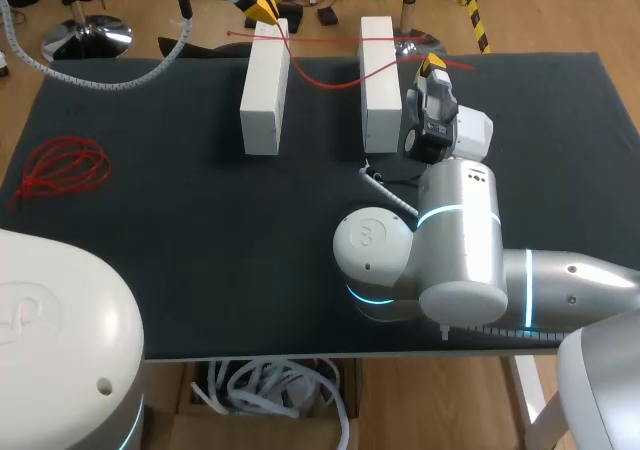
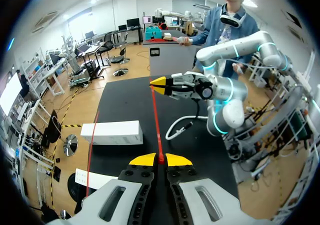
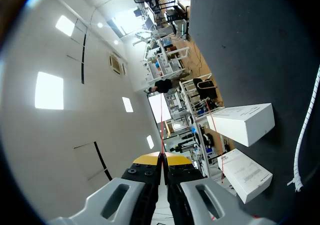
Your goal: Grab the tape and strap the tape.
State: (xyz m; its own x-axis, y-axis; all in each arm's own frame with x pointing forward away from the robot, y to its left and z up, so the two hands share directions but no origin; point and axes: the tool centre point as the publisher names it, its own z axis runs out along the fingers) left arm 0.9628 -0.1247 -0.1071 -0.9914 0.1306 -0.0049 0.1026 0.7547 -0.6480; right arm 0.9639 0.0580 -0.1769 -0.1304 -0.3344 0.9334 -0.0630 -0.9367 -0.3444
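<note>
I am logging a white box (image 1: 264, 95) and a second white box (image 1: 378, 85) lying parallel, apart, on the dark table (image 1: 200, 250), white spiral tubing (image 1: 387, 194) nearby.

The right arm (image 1: 470, 260), at 4 o'clock in the head view, has rounded silver-white segments ringed with glowing cyan bands. The left arm (image 1: 60, 330), at 8 o'clock, is a white dome with small holes. The left gripper (image 2: 160, 159) and right gripper (image 3: 163, 157) share grey slotted fingers, black screws and yellow tips.
</note>
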